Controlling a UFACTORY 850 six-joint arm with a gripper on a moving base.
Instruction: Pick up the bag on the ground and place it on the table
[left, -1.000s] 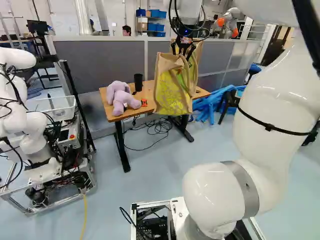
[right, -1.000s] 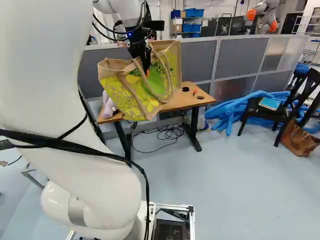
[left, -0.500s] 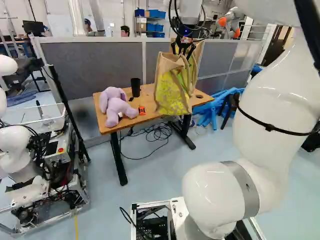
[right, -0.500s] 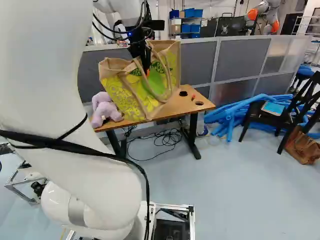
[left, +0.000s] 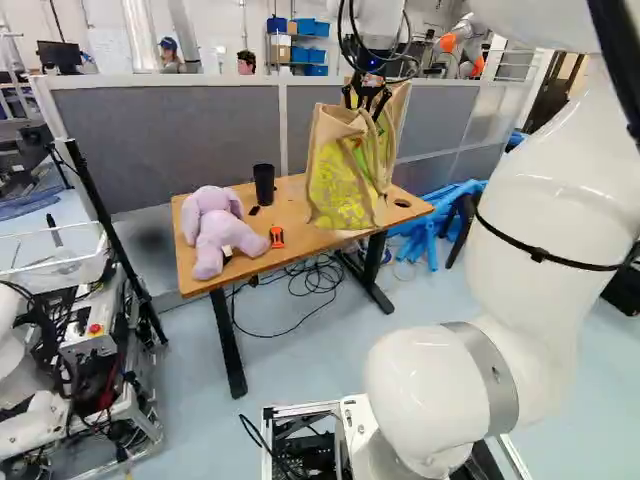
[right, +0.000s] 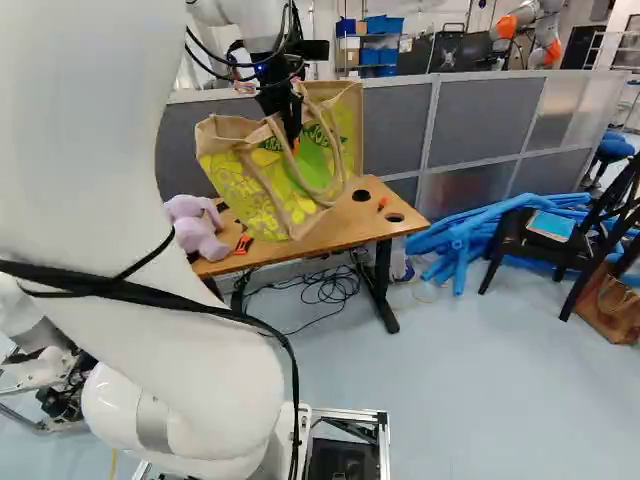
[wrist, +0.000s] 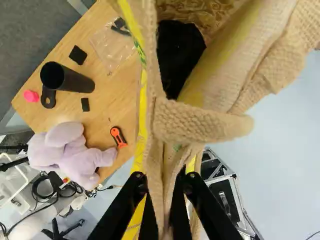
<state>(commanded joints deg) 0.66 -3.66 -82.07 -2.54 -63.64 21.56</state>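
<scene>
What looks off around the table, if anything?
Loose cables lie tangled on the floor beneath the table, possibly a snag risk. The bag hangs lopsided from the tool. I see nothing spilled or damaged.

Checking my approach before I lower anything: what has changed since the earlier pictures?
The base has moved closer to the table, carrying the bag along. Nothing was newly gripped or released; the end effector still holds the bag. The arm keeps its pose, and the plush toy and black cup stay on the table.
</scene>
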